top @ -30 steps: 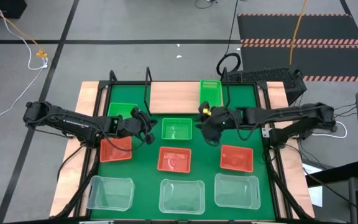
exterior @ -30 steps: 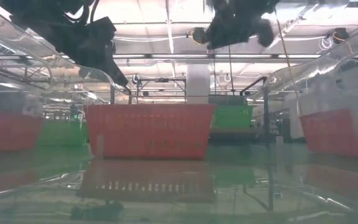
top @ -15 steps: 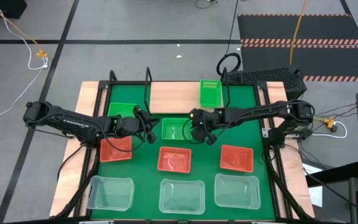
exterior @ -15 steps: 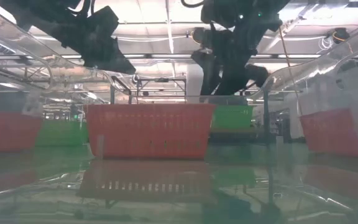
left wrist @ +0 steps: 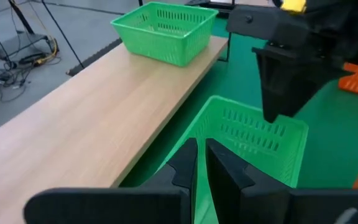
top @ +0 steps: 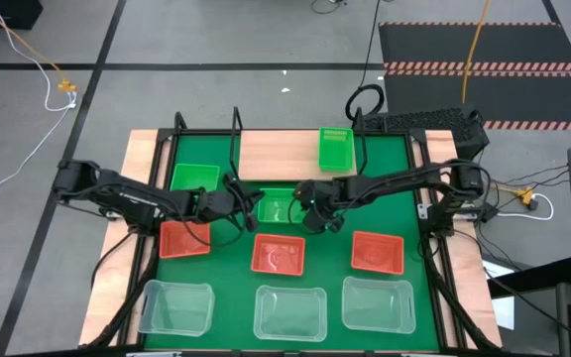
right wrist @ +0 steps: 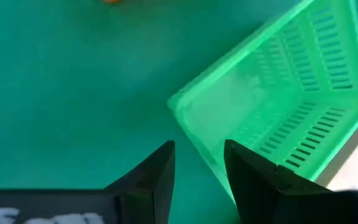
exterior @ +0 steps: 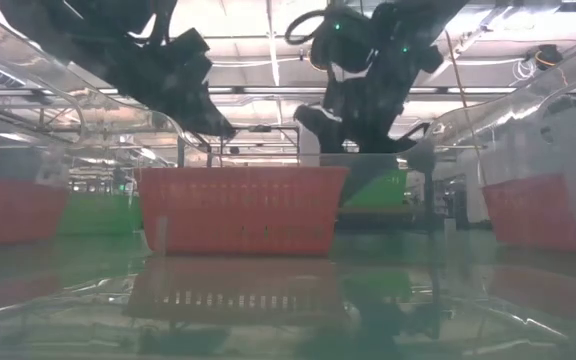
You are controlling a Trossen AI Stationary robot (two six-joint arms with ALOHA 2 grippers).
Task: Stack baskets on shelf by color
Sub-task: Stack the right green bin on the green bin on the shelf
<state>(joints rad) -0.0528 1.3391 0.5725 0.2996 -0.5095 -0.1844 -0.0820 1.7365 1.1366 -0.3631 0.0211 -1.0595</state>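
the middle green basket (top: 280,206) sits on the green mat (top: 335,226) just in front of the shelf (top: 278,154), and both arms meet over it. in the high view the right arm covers its right short side, but its left one still mostly shows.

the right gripper (right wrist: 197,163) is at the right side of this basket. its two fingers stand apart with a gap between them, and the near corner of the basket rim lies just ahead of that gap. nothing is between the fingers. in the low view this gripper (exterior: 363,125) is only a dark shape against the ceiling lights, and the basket under it is mostly hidden behind the red basket (exterior: 240,210) in front.

the left gripper (left wrist: 199,163) is at the left side of the same basket. its fingers are almost together, with a thin slit between them. the basket rim seems to run into that slit, but i cannot tell if it is really pinched.

another green basket (top: 336,148) stands on the right end of the shelf. a third green basket (top: 195,178) lies on the mat at the left, partly covered by the left arm. three red baskets and three clear baskets (top: 289,311) lie in rows nearer the front of the tabletop; the left red basket (top: 184,238) is partly under the arm.
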